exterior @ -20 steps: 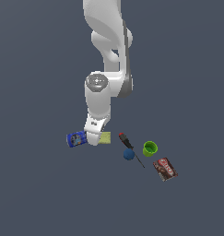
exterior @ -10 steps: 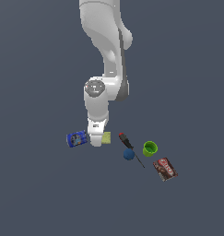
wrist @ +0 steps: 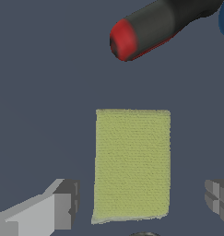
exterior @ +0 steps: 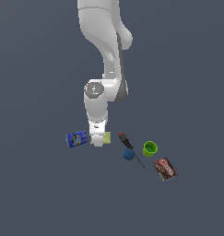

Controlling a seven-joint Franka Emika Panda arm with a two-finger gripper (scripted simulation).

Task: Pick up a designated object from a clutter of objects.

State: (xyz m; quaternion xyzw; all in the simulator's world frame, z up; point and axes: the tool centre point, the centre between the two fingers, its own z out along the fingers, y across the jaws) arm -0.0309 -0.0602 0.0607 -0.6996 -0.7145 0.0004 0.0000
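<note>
A blue printed can (exterior: pixel 77 138) lies at the exterior view's left, with the yellow-green block (wrist: pixel 132 163) beside it, flat on the table between the spread jaws of the gripper (wrist: pixel 143 203) (nothing held). Farther right lies the dark-handled screwdriver (wrist: pixel 152 27) with a red end cap. An off-centre closure could pinch one edge and skid the block away.

No readable text anywhere. Blue can (exterior: pixel 77 138) and red-brown box (exterior: pixel 165 168) carry printed graphics, too small and blurred to make out letters.

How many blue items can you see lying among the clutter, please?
2. The blue printed can lies at the clutter's end on the exterior view's left; the blue ball sits against the screwdriver. The arm may hide others.
</note>
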